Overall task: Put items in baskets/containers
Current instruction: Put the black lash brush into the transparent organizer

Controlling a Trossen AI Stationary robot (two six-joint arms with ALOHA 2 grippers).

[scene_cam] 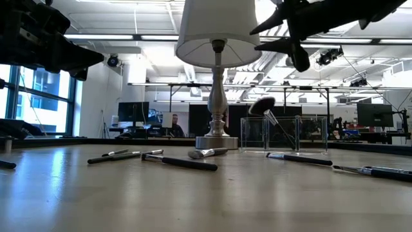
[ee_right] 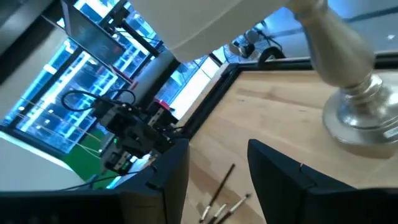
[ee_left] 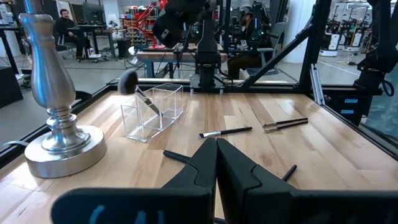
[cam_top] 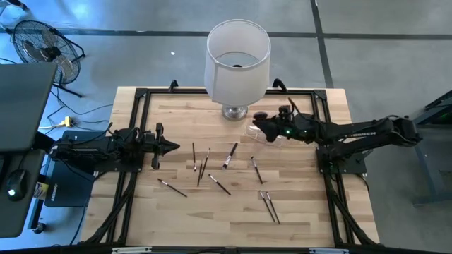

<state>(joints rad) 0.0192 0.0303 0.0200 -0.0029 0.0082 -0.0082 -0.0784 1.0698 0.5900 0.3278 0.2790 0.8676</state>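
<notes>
Right end effector [cam_top: 258, 125], fingers apart, above clear holder [cam_top: 263, 133], its outline barely visible from overhead.

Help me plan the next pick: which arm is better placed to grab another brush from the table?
Probably the left. Its gripper hovers beside the loose brushes at mid-table, fingers shut, while the right gripper sits open over the clear holder, where the fluffy brush already leans.

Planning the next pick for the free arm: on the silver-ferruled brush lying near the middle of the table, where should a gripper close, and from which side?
Grip the brush with the silver ferrule on its slim dark handle, just behind the ferrule, coming straight down from above. It lies flat on the table, apart from its neighbours, so fingers can straddle the handle crosswise. The left gripper, shut, waits nearest.
</notes>
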